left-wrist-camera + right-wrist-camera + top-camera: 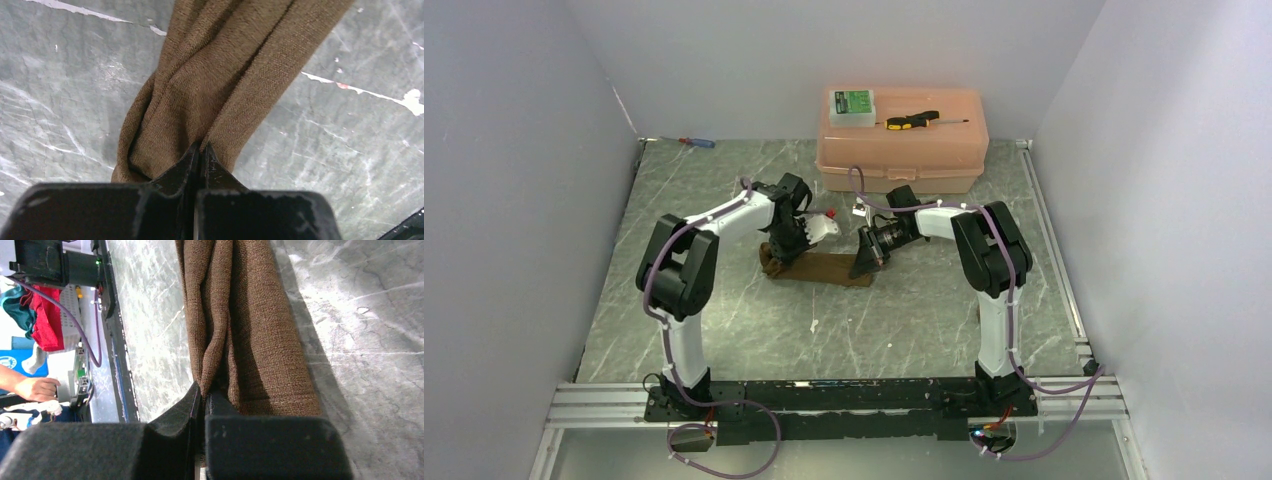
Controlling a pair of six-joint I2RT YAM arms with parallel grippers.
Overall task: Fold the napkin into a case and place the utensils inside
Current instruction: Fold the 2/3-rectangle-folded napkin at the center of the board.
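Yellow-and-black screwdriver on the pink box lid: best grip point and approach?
Take the yellow-and-black screwdriver by its thick handle, the left end, from straight above, fingers across its length. It lies flat on the lid of the pink plastic box, thin metal shaft pointing right, so its long sides are free.

A robotics lab test cell; plain white panels (pixel 514 200) wall in a grey marbled counter (pixel 754 330); an aluminium rail (pixel 594 405) carries the cabled left arm (pixel 686 270) and right arm (pixel 989 250); beyond the right tool (pixel 864 268) sits a pink plastic box (pixel 899 155) bearing a screwdriver (pixel 911 120); left of that tool, past the counter's edge, electronics (pixel 80 382) and a person's hand (pixel 35 387).
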